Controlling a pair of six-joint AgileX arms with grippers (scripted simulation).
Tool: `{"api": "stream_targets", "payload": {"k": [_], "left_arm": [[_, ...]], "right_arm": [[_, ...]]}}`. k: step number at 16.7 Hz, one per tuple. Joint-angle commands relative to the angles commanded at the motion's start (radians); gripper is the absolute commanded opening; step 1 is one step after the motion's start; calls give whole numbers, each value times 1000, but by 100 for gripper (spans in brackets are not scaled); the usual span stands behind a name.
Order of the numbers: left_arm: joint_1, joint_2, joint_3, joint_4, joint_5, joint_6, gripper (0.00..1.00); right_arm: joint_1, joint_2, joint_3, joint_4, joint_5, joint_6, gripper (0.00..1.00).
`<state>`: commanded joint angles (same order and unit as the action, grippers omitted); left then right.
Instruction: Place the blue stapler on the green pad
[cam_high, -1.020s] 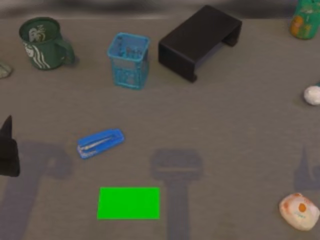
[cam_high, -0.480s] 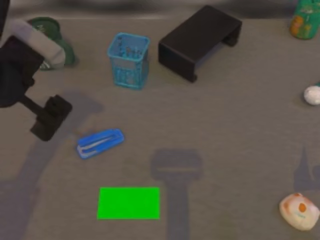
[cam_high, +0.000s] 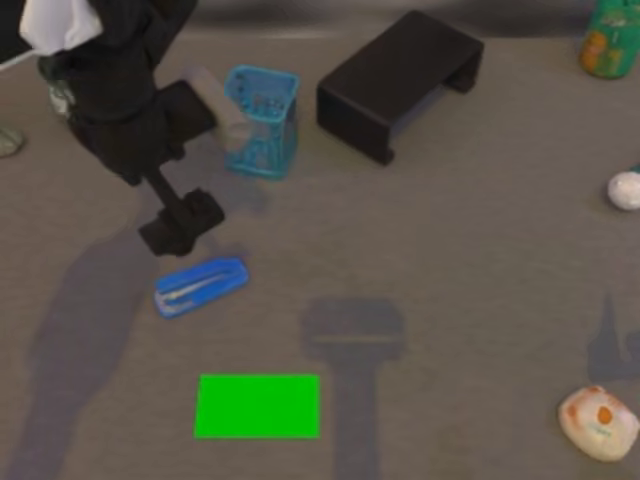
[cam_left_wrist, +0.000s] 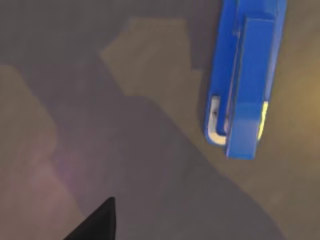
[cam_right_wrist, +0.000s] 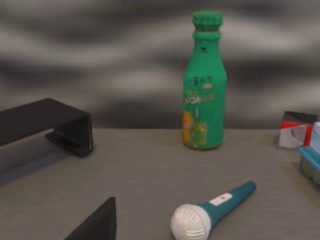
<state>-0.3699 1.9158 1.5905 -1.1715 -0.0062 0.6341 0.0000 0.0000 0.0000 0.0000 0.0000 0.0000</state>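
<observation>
The blue stapler (cam_high: 200, 286) lies flat on the grey table, left of centre, slanted, with its silvery strip up. It also fills the left wrist view's corner as a blue stapler (cam_left_wrist: 246, 75). The green pad (cam_high: 258, 406) lies flat near the front edge, apart from the stapler. My left gripper (cam_high: 180, 224) hangs just behind the stapler, above the table, open and empty; one dark fingertip (cam_left_wrist: 97, 224) shows in its wrist view. My right arm is parked outside the top view; its gripper is open, with one fingertip (cam_right_wrist: 100, 224) showing.
A light-blue mesh basket (cam_high: 259, 120) and a black stand (cam_high: 395, 80) sit at the back. My left arm covers most of a green mug (cam_high: 48, 78). At the right are a green bottle (cam_right_wrist: 204, 85), a teal microphone (cam_right_wrist: 210, 212) and a white-orange object (cam_high: 598, 422).
My left arm has swung in from the table's left edge across the back left. Its gripper now sits right behind the stapler. Stapler and pad have not moved.
</observation>
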Motion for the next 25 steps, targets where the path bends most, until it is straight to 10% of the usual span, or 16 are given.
{"api": "stream_targets", "payload": {"k": [10, 25], "left_arm": [[-18, 110, 99, -58, 2, 37, 100], [-19, 218, -145, 293, 3, 43, 92]], "right_arm": [[0, 0, 0, 0, 0, 0, 100], [0, 0, 0, 0, 0, 0, 100]]}}
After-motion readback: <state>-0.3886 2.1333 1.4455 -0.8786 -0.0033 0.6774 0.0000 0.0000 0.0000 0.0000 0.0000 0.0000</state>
